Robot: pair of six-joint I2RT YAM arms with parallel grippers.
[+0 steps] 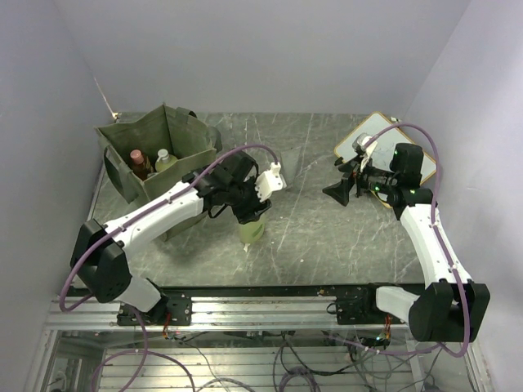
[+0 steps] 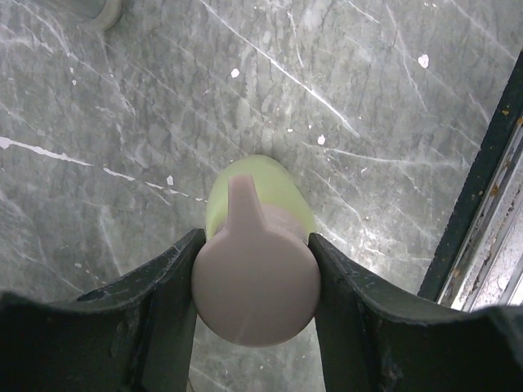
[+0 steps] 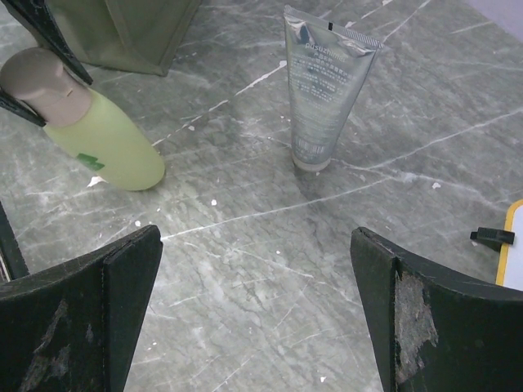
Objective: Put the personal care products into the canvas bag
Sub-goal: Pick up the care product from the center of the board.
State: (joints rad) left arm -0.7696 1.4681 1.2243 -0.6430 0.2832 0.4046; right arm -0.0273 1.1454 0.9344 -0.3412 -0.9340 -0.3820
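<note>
Yellow-green bottle [image 2: 257, 192] sits between the fingers of the left gripper [image 2: 255, 245], and both black fingers press against the sides of its pale pinkish cap [image 2: 255, 286], so the grip is closed on the cap. In the right wrist view the bottle leans over, with its base low on the grey marbled table [image 1: 327, 237]. It is just beside the canvas bag [image 1: 184, 135], off the bag's near right corner. The bag stands upright at the far left of the table with an orange bottle [image 1: 137, 161] and a pale bottle [image 1: 166, 159] showing inside it. A translucent grey tube [image 3: 323, 90] stands on its cap on the bare table, apart from the bottle. The right gripper [image 3: 255, 245] hangs with its jaws wide apart and nothing between them, near the wood-framed whiteboard [image 1: 377, 131]
</note>
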